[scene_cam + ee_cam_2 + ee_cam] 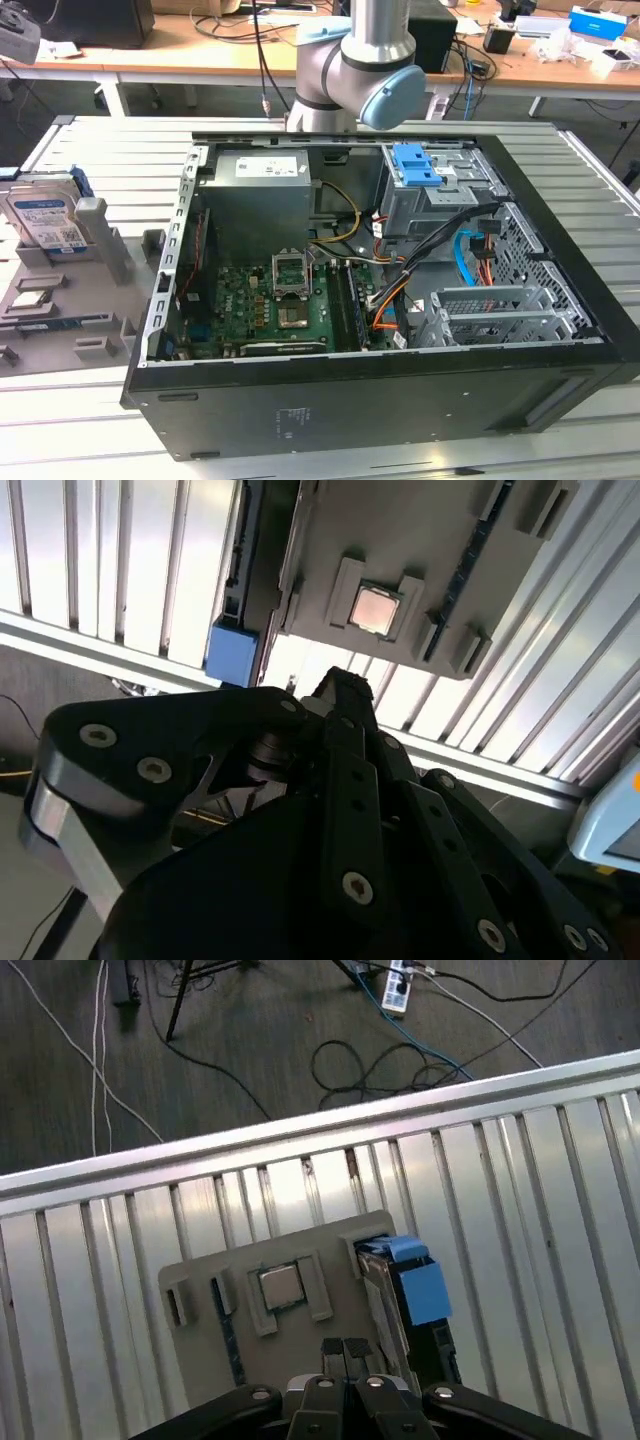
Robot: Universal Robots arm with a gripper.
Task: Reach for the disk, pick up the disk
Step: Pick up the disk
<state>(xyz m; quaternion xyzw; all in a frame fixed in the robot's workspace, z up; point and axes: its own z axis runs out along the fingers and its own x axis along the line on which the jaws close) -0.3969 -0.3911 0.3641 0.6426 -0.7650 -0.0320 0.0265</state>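
Jaws: pressed together with nothing between them; in the first wrist view they hang above the grey tray (195, 1260), apart from the disk (412, 1282).
Disk position: on edge in a slot at one end of the tray, at the exterior view's left, well apart from the open computer case (400, 420).
Disk build: silver metal body, white-and-blue label on the broad face, bright blue plastic frame along the edges.
Neighbour: a small square chip (280, 1287) lies in a tray pocket near the disk's slot.
Worktop: slatted metal worktop (110, 150) carrying both tray and case.
Handling, as a judgement: probably rigid and fairly heavy for its size. The smooth metal faces could slip under a light pinch. A knock or drop could harm it, so it wants a gentle lift straight out of the slot.
Where to hold, as a judgement: across the thin dimension, one pad on each broad face, on the part that stands clear of the slot. The blue plastic rails may flex, so they look the poorer choice.
Progress: reach under way, disk not yet held.
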